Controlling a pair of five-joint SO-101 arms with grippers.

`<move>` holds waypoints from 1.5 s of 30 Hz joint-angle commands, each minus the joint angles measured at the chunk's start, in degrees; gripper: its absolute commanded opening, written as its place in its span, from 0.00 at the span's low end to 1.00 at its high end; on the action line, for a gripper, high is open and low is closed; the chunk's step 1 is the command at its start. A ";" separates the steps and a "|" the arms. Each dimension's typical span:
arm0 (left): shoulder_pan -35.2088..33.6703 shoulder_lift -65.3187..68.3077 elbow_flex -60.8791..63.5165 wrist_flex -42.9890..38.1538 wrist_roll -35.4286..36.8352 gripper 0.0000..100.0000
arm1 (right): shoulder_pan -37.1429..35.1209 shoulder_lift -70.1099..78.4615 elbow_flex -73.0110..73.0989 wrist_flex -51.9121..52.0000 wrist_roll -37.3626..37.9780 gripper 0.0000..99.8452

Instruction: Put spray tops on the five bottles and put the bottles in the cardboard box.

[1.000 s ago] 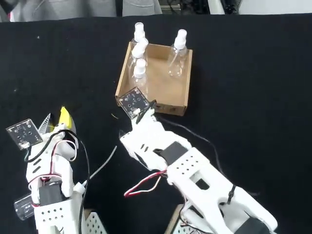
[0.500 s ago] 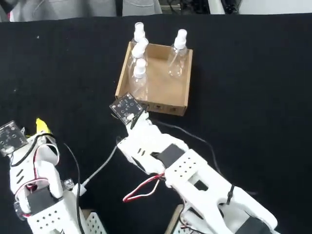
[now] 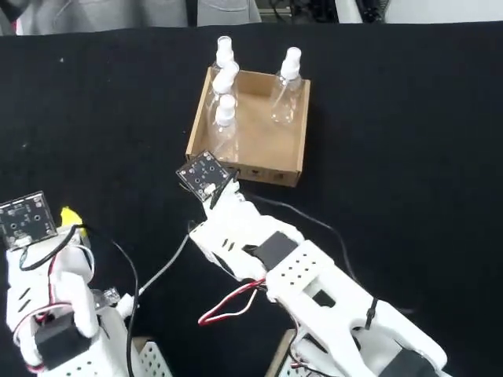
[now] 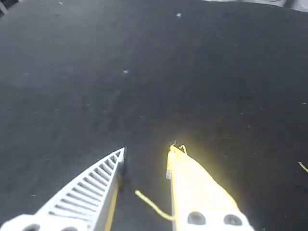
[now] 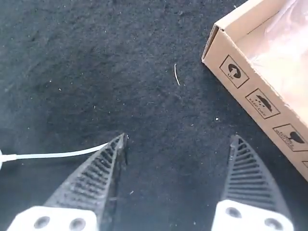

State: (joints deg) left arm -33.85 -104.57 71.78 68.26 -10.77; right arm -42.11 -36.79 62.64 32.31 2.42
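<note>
Just beyond right fingers (image 5: 98,180), spread wide, empty: cardboard box (image 5: 250,94) corner; left fingers (image 4: 89,199) parted, empty.

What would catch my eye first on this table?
Probably the open brown cardboard box at the far middle of the black-covered table, with four clear plastic bottles with white spray tops standing upright in it. Next, two white robot arms at the near edge, the right pincer open near the box's corner.
</note>
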 commanded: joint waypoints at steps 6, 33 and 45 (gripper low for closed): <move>-2.51 4.66 -11.74 6.95 -10.46 0.14 | -0.88 -0.84 -4.00 -0.09 0.62 0.29; -12.62 44.04 -31.60 29.98 -60.04 0.21 | -0.88 -0.84 -4.00 -0.09 0.70 0.29; -13.67 55.65 -31.16 31.82 -74.64 0.20 | -0.88 -0.84 -4.00 -0.09 0.70 0.29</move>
State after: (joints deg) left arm -47.03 -50.86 43.38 98.33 -81.10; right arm -42.11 -36.79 62.64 32.31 2.42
